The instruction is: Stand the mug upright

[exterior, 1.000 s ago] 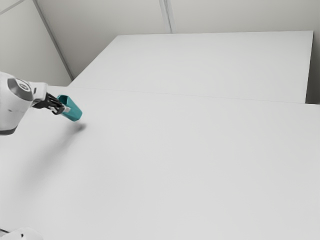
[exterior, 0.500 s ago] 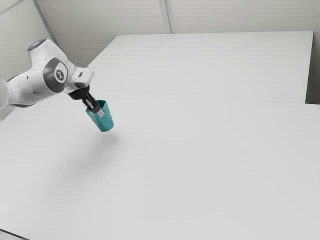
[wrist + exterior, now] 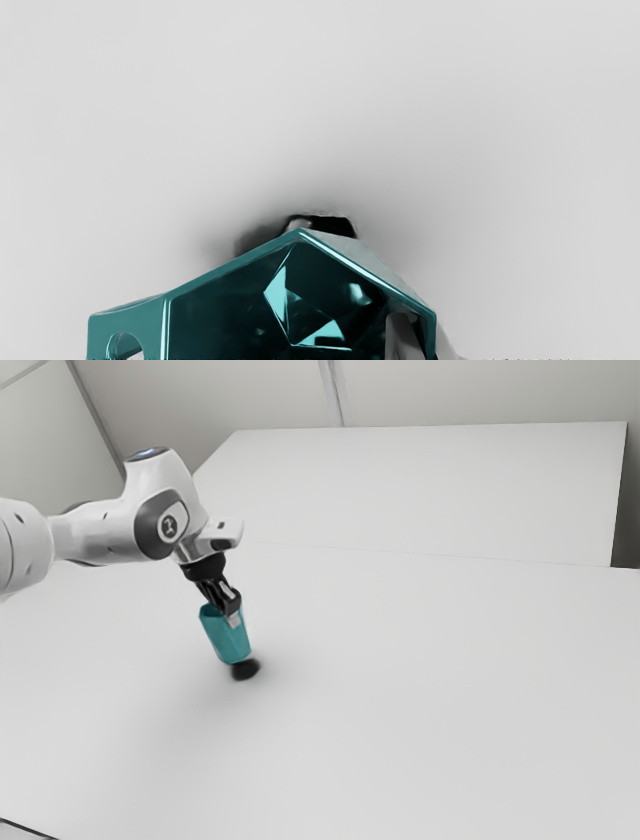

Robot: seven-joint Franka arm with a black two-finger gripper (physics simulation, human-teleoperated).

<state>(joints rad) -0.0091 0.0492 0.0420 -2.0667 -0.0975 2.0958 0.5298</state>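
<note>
Black, down-slanting pincer grips mug.

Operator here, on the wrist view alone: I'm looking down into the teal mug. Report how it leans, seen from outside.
Observer: In the exterior view the mug is tilted, mouth up, its rim farther toward that view's left than its base.
Operator: Copy. From here I can't see the arm behind the pincer. Give me its line of approach.
Observer: The arm comes in from the exterior view's left, its forearm roughly level, and the pincer slants down from it to the mug's rim.
</note>
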